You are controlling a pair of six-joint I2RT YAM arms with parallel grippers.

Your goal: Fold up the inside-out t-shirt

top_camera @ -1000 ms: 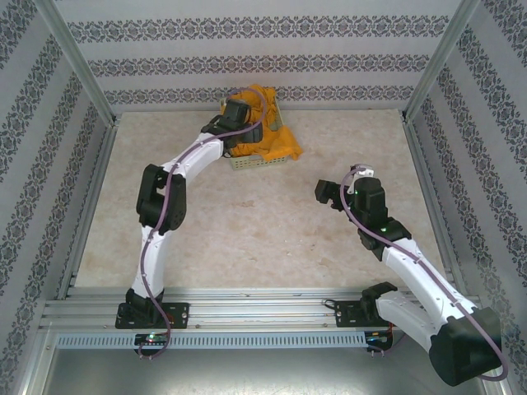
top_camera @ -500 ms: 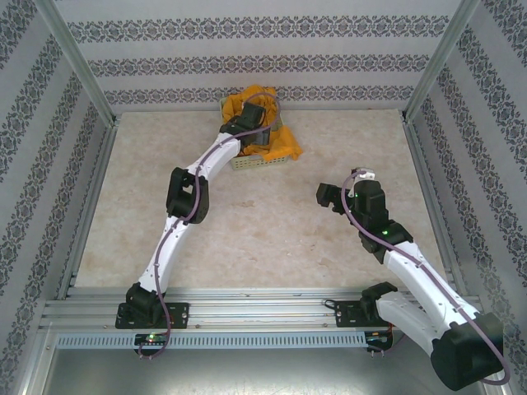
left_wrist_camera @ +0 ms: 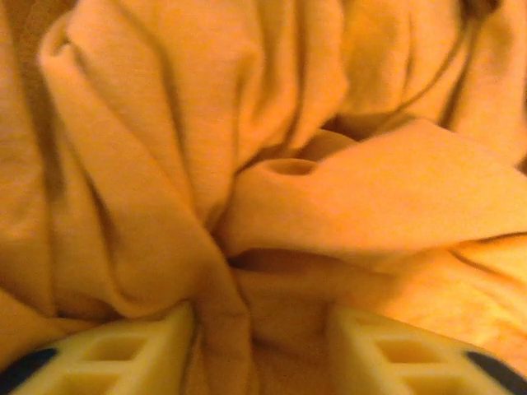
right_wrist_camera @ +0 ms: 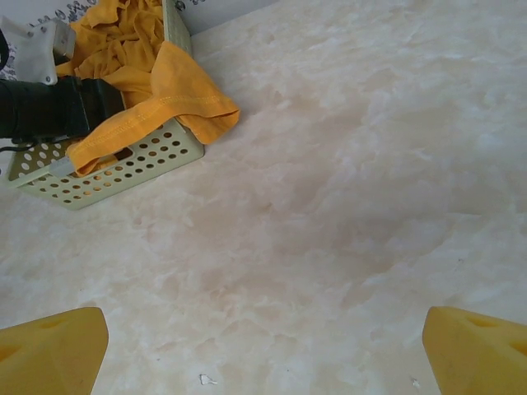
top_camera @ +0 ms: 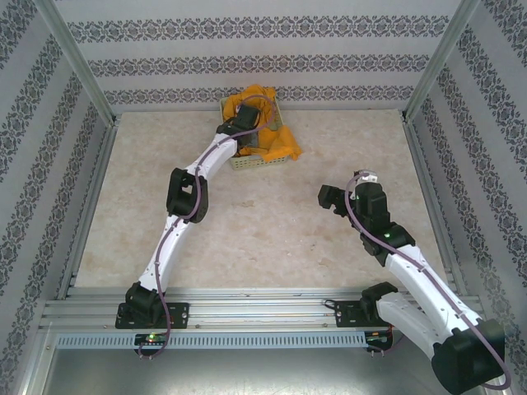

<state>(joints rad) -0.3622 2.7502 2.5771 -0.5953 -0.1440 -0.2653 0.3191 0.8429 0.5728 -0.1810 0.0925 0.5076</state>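
Near the right side of the marble-patterned table (top_camera: 272, 239), the right gripper (top_camera: 331, 198) hovers above bare tabletop, its yellow fingers (right_wrist_camera: 58, 350) spread wide with nothing between them. The left arm (top_camera: 185, 193) stretches away from its base to the far middle of the table, where a pale green lattice basket (top_camera: 257, 162) sits close to the patterned back wall (top_camera: 263, 62). The orange-yellow inside-out t-shirt (top_camera: 284, 146) lies crumpled in that basket, one part draped over its near-right rim onto the table. The left gripper (left_wrist_camera: 262, 350) is buried in the cloth, its jaws closing on a bunched fold of the shirt from both sides.
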